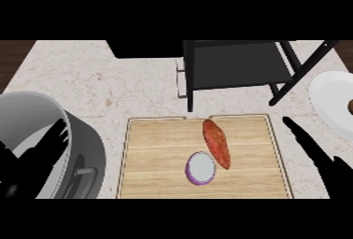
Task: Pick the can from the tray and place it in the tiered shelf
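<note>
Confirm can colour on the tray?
Purple sides, pale grey-white top; the can shows best in the head view.

Can (201, 168) on tray (148, 154), before shelf (238, 65)

An orange-red sweet potato (217, 143), perhaps; a white plate (329, 100) sits at the counter's (103, 88) right edge.

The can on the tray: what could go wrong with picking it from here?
The can stands right against the sweet potato on the wooden tray, so closing fingers may nudge it aside. The right hand must also carry it past the tiered shelf's black legs, risking a bump.
</note>
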Robot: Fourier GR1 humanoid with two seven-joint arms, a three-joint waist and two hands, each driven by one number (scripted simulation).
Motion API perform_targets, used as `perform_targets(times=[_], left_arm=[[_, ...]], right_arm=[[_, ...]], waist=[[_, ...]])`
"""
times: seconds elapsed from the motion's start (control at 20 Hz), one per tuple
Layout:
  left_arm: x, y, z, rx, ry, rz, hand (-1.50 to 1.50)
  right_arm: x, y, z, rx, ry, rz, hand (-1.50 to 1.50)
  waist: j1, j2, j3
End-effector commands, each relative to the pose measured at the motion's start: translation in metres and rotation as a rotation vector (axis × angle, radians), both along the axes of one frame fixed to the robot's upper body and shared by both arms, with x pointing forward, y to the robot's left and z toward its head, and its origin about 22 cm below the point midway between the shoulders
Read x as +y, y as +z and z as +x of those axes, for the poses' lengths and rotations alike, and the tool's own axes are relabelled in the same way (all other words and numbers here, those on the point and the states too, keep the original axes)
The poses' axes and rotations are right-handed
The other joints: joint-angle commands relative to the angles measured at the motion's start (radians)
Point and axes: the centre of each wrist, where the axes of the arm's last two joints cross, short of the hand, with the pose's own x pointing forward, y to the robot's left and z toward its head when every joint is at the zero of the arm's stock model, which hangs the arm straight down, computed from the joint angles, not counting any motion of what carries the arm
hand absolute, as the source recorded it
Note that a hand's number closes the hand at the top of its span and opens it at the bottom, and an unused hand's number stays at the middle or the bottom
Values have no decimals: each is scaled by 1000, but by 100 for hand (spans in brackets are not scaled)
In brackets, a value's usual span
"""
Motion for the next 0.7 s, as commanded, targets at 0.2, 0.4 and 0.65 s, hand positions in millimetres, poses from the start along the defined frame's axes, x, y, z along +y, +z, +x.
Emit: perform_targets(times=[0.2, 0.4, 0.65], left_arm=[[-13, -24, 15, 26, 12, 38, 0], [-13, -18, -4, 42, -5, 27, 0], [-10, -9, -8, 48, -2, 39, 0]], right_arm=[[38, -10, 12, 126, 2, -102, -150], [41, -28, 17, 182, -13, -155, -150], [56, -38, 21, 180, -41, -178, -150]], waist=[[-11, 18, -39], [-12, 16, -40], [-22, 13, -39]])
